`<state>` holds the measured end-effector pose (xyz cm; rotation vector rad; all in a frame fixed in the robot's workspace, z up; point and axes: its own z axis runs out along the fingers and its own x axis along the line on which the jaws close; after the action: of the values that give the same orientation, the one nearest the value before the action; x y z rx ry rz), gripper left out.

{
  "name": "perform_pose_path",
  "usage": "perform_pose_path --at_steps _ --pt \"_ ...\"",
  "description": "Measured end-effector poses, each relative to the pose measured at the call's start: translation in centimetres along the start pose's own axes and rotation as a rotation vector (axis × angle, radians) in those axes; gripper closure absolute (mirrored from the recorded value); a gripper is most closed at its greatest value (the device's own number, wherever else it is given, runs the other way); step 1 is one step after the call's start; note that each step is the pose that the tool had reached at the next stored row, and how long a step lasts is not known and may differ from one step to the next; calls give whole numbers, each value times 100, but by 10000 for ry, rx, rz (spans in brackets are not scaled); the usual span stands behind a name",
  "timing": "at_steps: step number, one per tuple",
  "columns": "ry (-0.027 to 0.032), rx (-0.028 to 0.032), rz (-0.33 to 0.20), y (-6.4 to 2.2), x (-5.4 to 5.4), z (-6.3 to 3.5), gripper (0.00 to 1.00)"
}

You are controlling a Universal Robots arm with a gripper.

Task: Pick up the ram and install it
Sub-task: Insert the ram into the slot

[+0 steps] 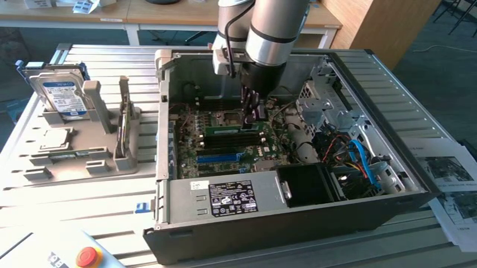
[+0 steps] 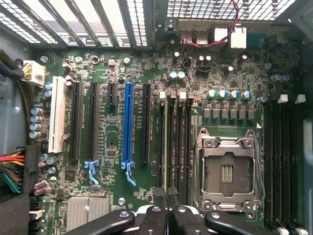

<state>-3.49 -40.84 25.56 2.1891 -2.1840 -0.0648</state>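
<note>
Green ram (image 1: 232, 129) pinched edge-on in the nearly closed gripper (image 2: 166, 193) above the slots (image 2: 180, 142); we judge it needs square alignment and even pressure

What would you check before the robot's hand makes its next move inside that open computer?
1. Hand shut on the ram: ok.
2. Ram running parallel to the memory slots: ok.
3. Ram pressed fully home in its slot: cannot tell.
4. Blue cable lying away from the slots, toward the exterior view's right: ok.
5. Processor socket beside the slots not touched by the hand: ok.
</note>
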Motion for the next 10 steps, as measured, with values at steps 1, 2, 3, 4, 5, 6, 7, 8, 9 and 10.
perform_pose_path --at_steps 1,2,3,4,5,6,7,8,9,10 --pt "-1 0 0 -1 0 11 89" --pt "-1 0 0 -1 0 21 89" --pt "0 0 1 -2 1 31 89" --pt "0 0 1 -2 1 41 89" --pt "0 0 1 -3 1 49 89" --pt "-1 0 0 -4 1 56 89" --pt "1 0 0 -4 2 58 89" --pt "1 0 0 -4 2 58 89" --pt "2 -1 0 -4 2 58 89" --pt "2 -1 0 -4 2 58 89"
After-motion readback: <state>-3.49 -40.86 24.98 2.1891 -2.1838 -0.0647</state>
